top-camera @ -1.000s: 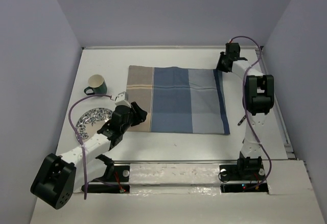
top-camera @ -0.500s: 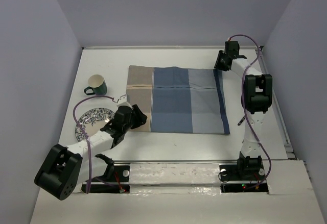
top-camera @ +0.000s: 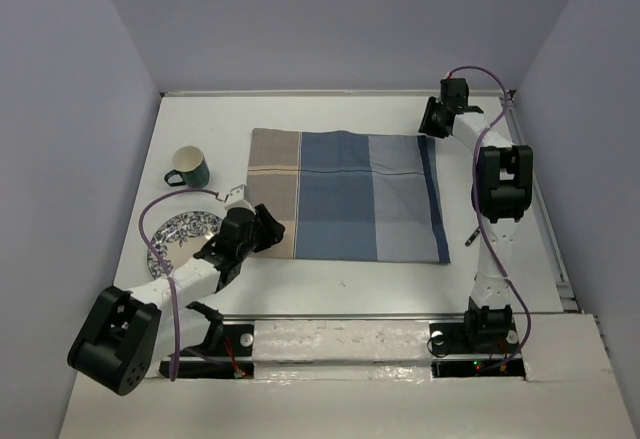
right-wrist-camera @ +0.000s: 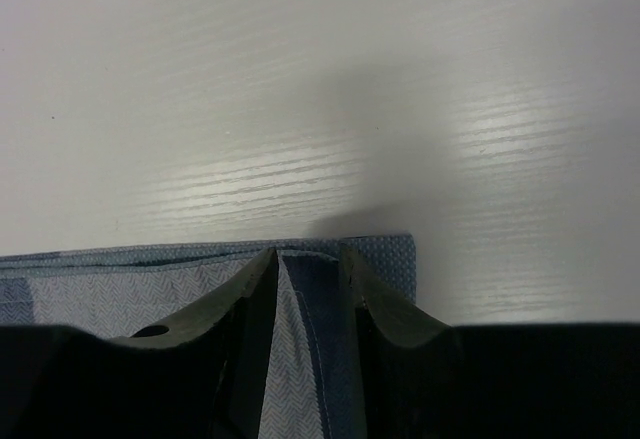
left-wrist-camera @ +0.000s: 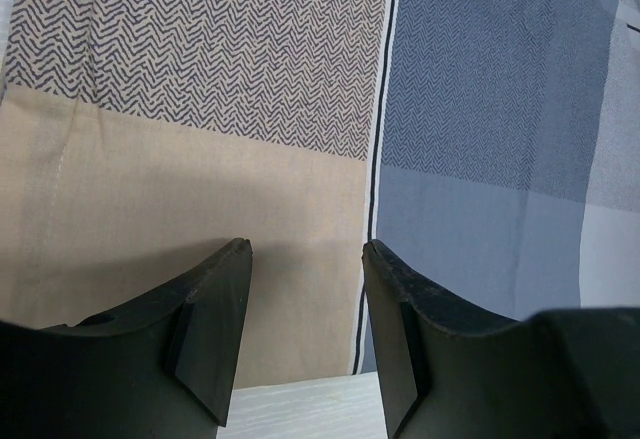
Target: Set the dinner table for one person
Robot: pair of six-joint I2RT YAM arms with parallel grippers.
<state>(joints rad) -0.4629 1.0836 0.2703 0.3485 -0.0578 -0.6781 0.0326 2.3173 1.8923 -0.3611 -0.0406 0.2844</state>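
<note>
**A:** Where is the dinner table (top-camera: 340,284)?

**B:** It fills the space between the grey walls, white and flat, with everything resting on it.

**A:** Nearest the bases, what shows?

**B:** The left gripper (left-wrist-camera: 307,249) hangs over the near left corner of the plaid placemat (top-camera: 345,194). Its jaws stand apart with nothing between them but the tan cloth below. Just left of it lies a patterned plate (top-camera: 172,235), partly hidden by the arm.

**A:** And farther back?

**B:** The placemat lies spread flat in the middle. A green mug (top-camera: 188,166) stands upright beyond the plate, left of the cloth and apart from it.

**A:** The right gripper (right-wrist-camera: 308,259)?

**B:** It sits at the placemat's far right corner. Its fingers are close together astride the dark blue hem, but it is not clear whether they pinch the cloth or are slack.
</note>
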